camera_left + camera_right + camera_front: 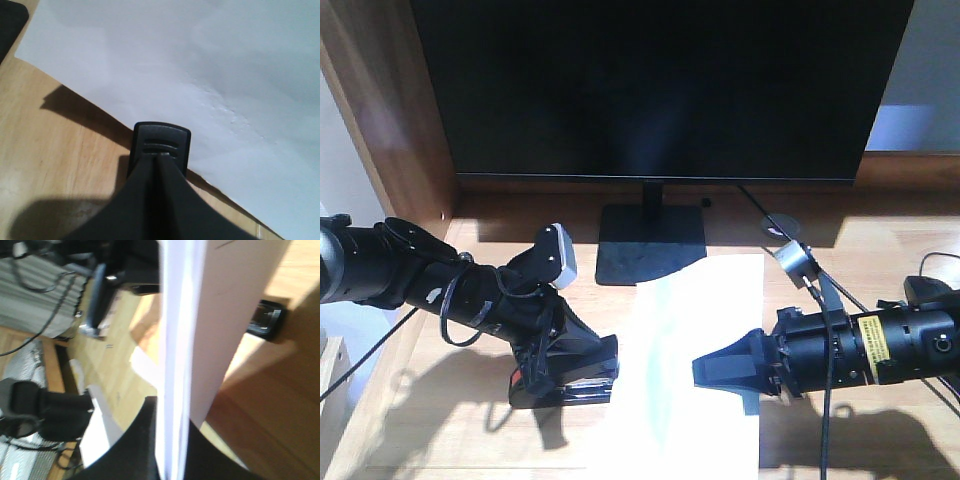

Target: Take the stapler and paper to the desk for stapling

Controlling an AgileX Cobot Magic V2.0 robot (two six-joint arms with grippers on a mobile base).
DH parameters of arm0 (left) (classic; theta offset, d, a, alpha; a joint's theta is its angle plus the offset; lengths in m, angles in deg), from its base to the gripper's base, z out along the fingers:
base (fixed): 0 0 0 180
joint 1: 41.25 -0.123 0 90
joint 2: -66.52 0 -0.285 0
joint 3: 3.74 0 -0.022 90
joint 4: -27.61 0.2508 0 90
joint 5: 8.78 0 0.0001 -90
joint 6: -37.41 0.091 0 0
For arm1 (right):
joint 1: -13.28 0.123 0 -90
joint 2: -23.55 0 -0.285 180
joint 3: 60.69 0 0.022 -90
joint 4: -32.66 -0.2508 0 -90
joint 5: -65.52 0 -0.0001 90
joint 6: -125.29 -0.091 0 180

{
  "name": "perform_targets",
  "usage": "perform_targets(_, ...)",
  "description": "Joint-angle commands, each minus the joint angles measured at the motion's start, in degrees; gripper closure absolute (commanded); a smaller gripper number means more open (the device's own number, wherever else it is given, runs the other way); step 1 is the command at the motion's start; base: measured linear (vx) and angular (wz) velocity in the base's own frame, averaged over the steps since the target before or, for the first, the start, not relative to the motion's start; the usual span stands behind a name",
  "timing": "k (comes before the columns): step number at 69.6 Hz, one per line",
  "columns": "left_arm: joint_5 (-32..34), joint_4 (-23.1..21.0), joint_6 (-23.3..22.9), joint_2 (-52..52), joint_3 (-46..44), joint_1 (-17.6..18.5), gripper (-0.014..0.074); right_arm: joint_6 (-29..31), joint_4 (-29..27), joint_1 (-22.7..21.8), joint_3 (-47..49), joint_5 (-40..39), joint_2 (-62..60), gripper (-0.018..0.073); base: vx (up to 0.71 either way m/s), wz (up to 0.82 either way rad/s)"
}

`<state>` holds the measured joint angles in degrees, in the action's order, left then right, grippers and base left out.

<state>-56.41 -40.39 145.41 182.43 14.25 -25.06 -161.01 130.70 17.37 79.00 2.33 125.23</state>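
Gripping the stapler [555,390], the left end effector [590,358] is closed on it left of centre on the worktop [860,440], toward the near edge, and the stapler's front sits just beside the left edge of the paper [685,400]. The paper, a white sheet, lies mid-worktop between the monitor stand [650,240] at the back and the near edge. The right end effector [715,368] is clamped on the sheet's right portion; the right wrist view shows the sheet edge-on between its fingers.
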Motion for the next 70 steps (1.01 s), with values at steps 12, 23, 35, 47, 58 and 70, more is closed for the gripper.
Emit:
perform_targets(12,-1.48,-2.48,-0.41,-2.38,-1.43,0.24,0.0603,2.18,-2.62,-0.06,1.28,2.56,0.88,0.0562,0.0,0.0)
perform_targets(23,-1.48,-2.48,-0.41,-2.38,-1.43,0.24,0.0603,4.37,-5.22,-0.06,1.28,2.38,3.08,0.0562,0.0,0.0)
perform_targets(35,-1.48,-2.48,-0.41,-2.38,-1.43,0.24,0.0603,6.47,-8.02,-0.06,1.28,2.95,5.56,0.0562,0.0,0.0)
perform_targets(47,-1.48,-2.48,-0.41,-2.38,-1.43,0.24,0.0603,6.8,-9.45,-0.11,1.28,6.9,5.97,0.0562,0.0,0.0)
perform_targets(58,-1.48,-2.48,-0.41,-2.38,-1.43,0.24,0.0603,6.96,-11.87,-0.11,1.28,8.25,5.9,0.0562,0.0,0.0)
perform_targets(70,-1.48,-2.48,-0.41,-2.38,-1.43,0.24,0.0603,7.69,-12.94,-0.11,1.28,10.35,4.13,0.0562,0.0,0.0)
